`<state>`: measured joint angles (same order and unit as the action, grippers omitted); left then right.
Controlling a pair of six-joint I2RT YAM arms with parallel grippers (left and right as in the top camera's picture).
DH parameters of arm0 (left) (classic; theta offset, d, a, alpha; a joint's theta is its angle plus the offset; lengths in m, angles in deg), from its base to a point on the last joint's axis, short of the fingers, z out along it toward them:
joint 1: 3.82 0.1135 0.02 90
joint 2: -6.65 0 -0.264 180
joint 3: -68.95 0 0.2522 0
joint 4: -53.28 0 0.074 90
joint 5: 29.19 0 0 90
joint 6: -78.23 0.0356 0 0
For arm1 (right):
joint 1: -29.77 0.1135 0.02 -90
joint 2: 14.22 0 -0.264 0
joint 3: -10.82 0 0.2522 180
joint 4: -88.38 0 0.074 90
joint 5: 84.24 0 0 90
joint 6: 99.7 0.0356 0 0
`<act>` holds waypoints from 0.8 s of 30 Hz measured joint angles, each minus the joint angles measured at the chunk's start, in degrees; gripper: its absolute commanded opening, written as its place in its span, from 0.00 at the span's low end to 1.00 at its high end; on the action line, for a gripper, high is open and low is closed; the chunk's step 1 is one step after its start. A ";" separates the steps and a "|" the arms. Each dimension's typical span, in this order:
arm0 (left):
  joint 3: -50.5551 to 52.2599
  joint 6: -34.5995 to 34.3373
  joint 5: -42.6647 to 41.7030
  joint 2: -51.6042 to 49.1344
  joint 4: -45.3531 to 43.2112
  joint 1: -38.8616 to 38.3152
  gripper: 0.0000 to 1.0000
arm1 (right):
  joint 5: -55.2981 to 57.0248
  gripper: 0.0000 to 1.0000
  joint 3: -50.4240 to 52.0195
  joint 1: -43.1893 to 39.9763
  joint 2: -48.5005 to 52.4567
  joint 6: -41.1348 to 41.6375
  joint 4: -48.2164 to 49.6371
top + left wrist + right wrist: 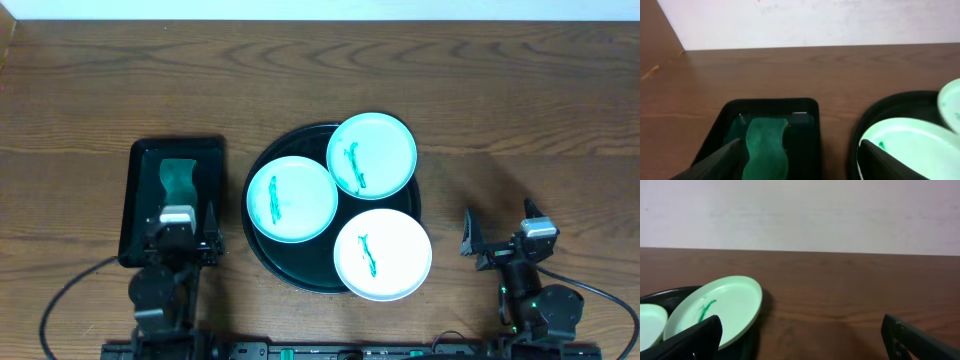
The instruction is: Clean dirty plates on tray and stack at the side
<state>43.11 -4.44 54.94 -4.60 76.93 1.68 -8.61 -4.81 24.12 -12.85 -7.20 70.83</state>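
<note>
Desk (90, 90): brown wood.

Tray (300, 262): round, black, at desk centre.

Plates, three, two pale green and one white, each with a teal scribble, all on the tray with their edges meeting:
- left plate (292, 199)
- far plate (372, 156), its edge over the left plate's
- near plate (382, 253), overhanging the tray's near rim

Small tray (140, 200): rectangular, black, left of the tray, holding a green cloth (178, 178).

Left pincer (181, 232): partly open, holding nothing, over the small tray's near end.

Right pincer (498, 228): spread wide, holding nothing, right of the tray.
</note>
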 measured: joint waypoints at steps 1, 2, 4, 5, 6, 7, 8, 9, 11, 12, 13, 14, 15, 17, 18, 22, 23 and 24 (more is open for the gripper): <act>-2.08 -0.02 -0.07 -1.70 1.11 0.00 0.72 | -0.31 0.99 -1.05 0.00 0.46 0.00 -0.87; -4.11 -0.02 -0.24 -3.48 2.19 0.00 0.72 | -0.55 0.99 -2.25 0.00 1.01 0.00 -1.84; -8.48 0.00 -0.26 -7.28 4.57 0.00 0.72 | -0.85 0.99 -5.16 0.00 2.69 0.00 -3.65; -10.82 -0.02 -0.28 -9.27 6.03 0.00 0.72 | -0.92 0.99 -6.56 0.00 3.63 0.00 -4.20; -12.76 0.00 -0.44 -10.99 7.17 0.00 0.73 | -1.11 0.99 -8.09 0.00 4.76 0.00 -4.85; -15.15 -0.02 -0.70 -13.09 8.46 0.00 0.72 | -1.29 0.99 -9.97 0.00 6.32 0.00 -5.33; -17.07 -0.02 -1.11 -14.75 9.73 0.00 0.72 | -1.44 0.99 -11.50 0.00 7.76 0.00 -5.77; -18.91 -0.02 -1.51 -16.28 10.99 0.00 0.72 | -1.62 0.99 -12.96 0.00 9.25 0.00 -6.14; -23.04 -0.02 -2.23 -19.61 14.45 0.00 0.73 | -2.38 0.99 -16.28 0.00 12.87 0.00 -7.74; -25.07 -0.02 -2.67 -21.14 16.48 0.00 0.73 | -2.89 0.99 -17.88 0.00 14.71 0.00 -8.76; -26.91 -0.04 -2.82 -22.53 18.29 0.00 0.73 | -3.45 0.99 -19.30 0.00 16.31 0.00 -9.81; -28.94 -0.07 -3.04 -23.91 20.22 0.00 0.72 | -4.26 0.99 -21.38 0.00 18.73 0.00 -11.08; -31.50 -0.26 -3.17 -25.57 23.26 0.00 0.72 | -5.18 0.99 -23.87 0.00 21.49 -0.02 -13.27; -36.35 -0.72 -3.48 -28.48 28.57 0.00 0.73 | -6.45 0.99 -28.30 0.00 26.38 -0.07 -16.48; -39.28 -1.03 -3.87 -30.25 31.56 0.00 0.73 | -7.06 0.99 -30.75 0.00 29.14 -0.04 -18.45; -49.57 -1.36 -5.29 -36.74 41.81 0.00 0.73 | -9.16 0.99 -40.74 0.00 40.19 -0.17 -26.29; -52.19 -1.36 -5.90 -38.66 44.54 0.00 0.73 | -9.68 0.99 -43.36 0.00 43.06 -0.17 -28.52; -54.55 -1.38 -6.38 -40.50 46.88 0.00 0.73 | -10.21 0.99 -45.83 0.00 45.68 -0.22 -30.51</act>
<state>-11.45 -5.81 48.56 -45.10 123.81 1.68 -18.81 -50.64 24.12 32.83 -7.42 40.31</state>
